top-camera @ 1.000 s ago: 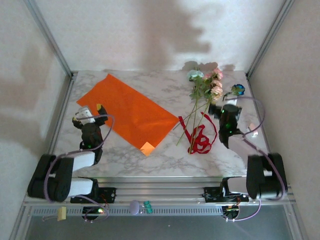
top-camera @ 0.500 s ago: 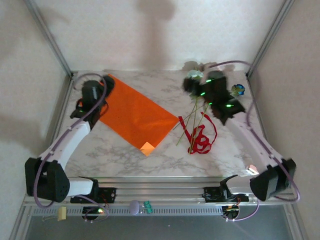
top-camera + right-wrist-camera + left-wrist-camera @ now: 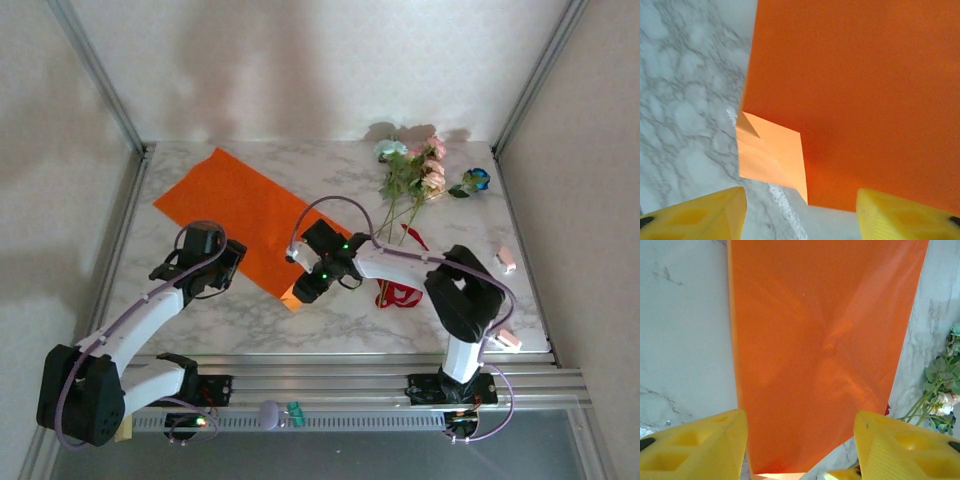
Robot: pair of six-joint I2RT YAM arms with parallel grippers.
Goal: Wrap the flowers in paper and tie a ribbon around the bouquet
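The opening step is in hand: both arms are working at the paper (image 3: 250, 205), which is lying flat and unwrapped in the centre-left of the top view. The flowers (image 3: 412, 180) are lying apart at the upper right, and the ribbon (image 3: 402, 293) is lying loose at lower centre-right.

The left gripper (image 3: 235, 268) is hovering at the sheet's lower-left edge. In its wrist view its yellow fingers (image 3: 705, 445) are standing apart with only flat orange sheet between them, so it is holding nothing. The right gripper (image 3: 303, 288) is hanging over the bottom corner with its jaws likewise parted and empty. The turned-up corner flap (image 3: 771, 152) is showing its paler underside at left centre of that view, just above the fingers.

The next move probably calls for pinching thin paper off marble, and the raised flap looks the easiest purchase.
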